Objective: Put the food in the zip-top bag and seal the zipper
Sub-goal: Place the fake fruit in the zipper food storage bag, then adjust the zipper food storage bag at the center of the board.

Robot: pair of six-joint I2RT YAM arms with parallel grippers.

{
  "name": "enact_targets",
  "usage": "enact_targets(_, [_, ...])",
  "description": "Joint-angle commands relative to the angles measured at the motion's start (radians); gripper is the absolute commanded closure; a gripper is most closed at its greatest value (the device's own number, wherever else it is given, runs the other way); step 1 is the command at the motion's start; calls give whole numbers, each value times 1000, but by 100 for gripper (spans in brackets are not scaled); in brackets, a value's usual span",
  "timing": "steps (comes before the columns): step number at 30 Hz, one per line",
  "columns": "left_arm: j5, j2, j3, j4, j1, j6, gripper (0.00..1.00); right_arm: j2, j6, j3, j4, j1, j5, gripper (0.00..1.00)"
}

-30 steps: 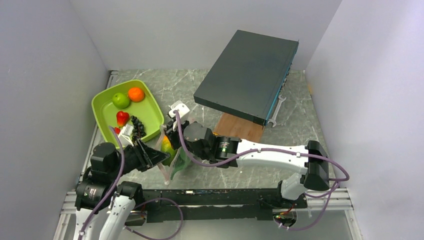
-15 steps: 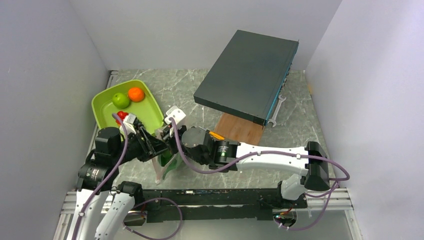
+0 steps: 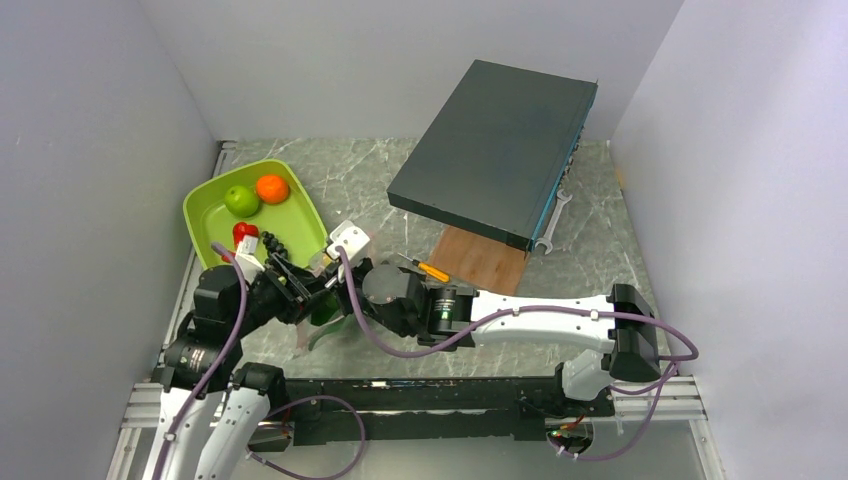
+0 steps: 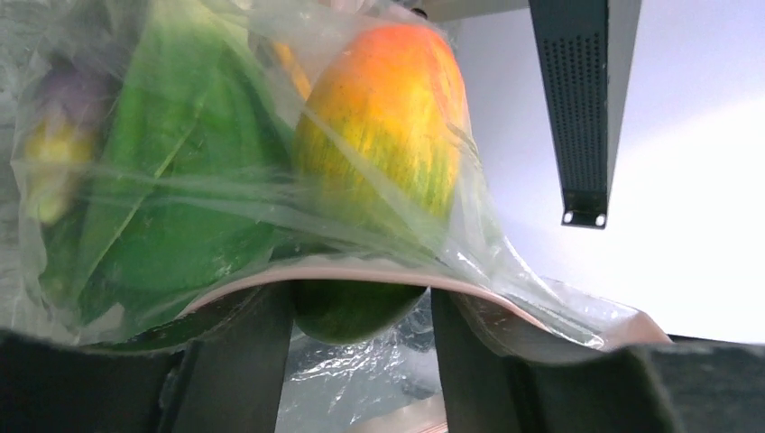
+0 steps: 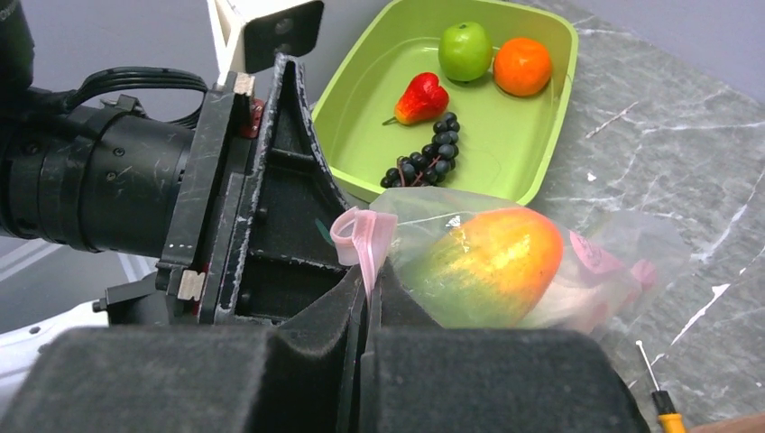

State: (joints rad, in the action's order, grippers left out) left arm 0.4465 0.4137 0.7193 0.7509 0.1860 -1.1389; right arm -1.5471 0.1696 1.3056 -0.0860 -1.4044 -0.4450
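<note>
The clear zip-top bag [image 3: 325,318] hangs between my two grippers, just right of the lime-green tray [image 3: 300,232]. It holds a yellow-red fruit [image 4: 388,144], leafy greens [image 4: 171,189] and something purple [image 4: 63,86]. My right gripper [image 5: 370,289] is shut on the bag's pink zipper strip [image 5: 361,236], with the yellow-red fruit [image 5: 492,266] just beyond it. My left gripper [image 4: 361,302] has its fingers apart, and the pink strip [image 4: 361,269] lies across their tips. In the tray lie a green apple [image 5: 465,51], an orange fruit [image 5: 522,66], a red fruit [image 5: 421,97] and black grapes [image 5: 424,162].
A large dark box [image 3: 495,150] rests tilted over a wooden board [image 3: 480,258] at the back right, with a wrench [image 3: 555,220] beside it. An orange-and-black screwdriver [image 3: 432,270] lies on the marble right of the bag. White walls enclose the table.
Both grippers and the bag have moved only a little. The screwdriver has come into sight behind the right arm.
</note>
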Motion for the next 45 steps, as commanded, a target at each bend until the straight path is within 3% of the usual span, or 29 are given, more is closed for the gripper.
enact_targets(1, [-61, -36, 56, -37, 0, -5, 33, 27, 42, 2, -23, -9, -4, 100])
enact_targets(6, [-69, -72, 131, 71, 0, 90, 16, 28, 64, 11, -4, 19, -7, 100])
enact_targets(8, [-53, -89, 147, 91, 0, 122, 16, 31, 61, 12, -4, 27, -6, 100])
enact_targets(16, [-23, -130, 201, 126, 0, 284, 33, 44, 81, 23, 32, 56, -18, 100])
enact_targets(20, [-80, -131, 273, 173, 0, 357, 31, 11, 126, 99, 165, 87, -38, 100])
enact_targets(24, [-239, -140, 393, 260, 0, 390, 22, 4, 176, 303, 419, 93, -34, 100])
enact_targets(26, [-297, -158, 433, 284, 0, 398, 19, 36, 188, 346, 452, 71, -58, 100])
enact_targets(30, [-382, -187, 465, 292, 0, 408, 16, 100, 150, 282, 350, 58, -81, 100])
enact_targets(33, [-427, -191, 451, 300, -1, 393, 12, 53, 150, 283, 373, 88, -95, 100])
enact_targets(39, [-357, -105, 366, 337, 0, 417, 10, 13, 139, 208, 418, 114, -191, 100])
enact_targets(45, [-403, -20, 304, 291, -1, 481, 7, 188, 92, 69, 416, 120, -179, 100])
